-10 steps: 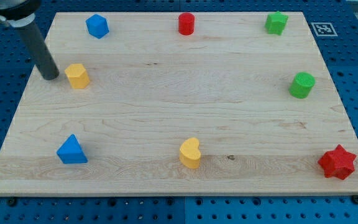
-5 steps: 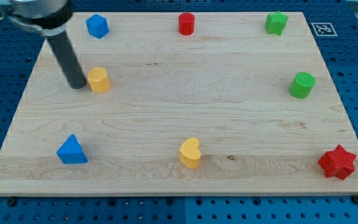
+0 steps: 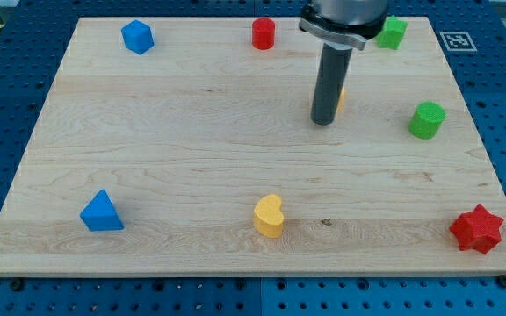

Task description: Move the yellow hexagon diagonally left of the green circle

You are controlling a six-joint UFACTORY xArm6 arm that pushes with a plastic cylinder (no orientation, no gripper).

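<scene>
The yellow hexagon (image 3: 343, 96) is almost wholly hidden behind my rod; only a thin yellow sliver shows at the rod's right edge. My tip (image 3: 323, 120) rests on the board right in front of the hexagon's near side. The green circle (image 3: 427, 120) stands to the view's right of the tip, about a hundred pixels away and slightly lower than the hexagon.
A green star (image 3: 392, 32) sits at the top right, a red cylinder (image 3: 263, 33) at top centre, a blue hexagon (image 3: 137, 37) at top left. A blue triangle (image 3: 101, 212) is at bottom left, a yellow heart (image 3: 269, 216) at bottom centre, a red star (image 3: 477, 229) at bottom right.
My tip has swept from the board's left side far to the right, pushing the yellow hexagon along with it toward the green circle. The other blocks have not moved.
</scene>
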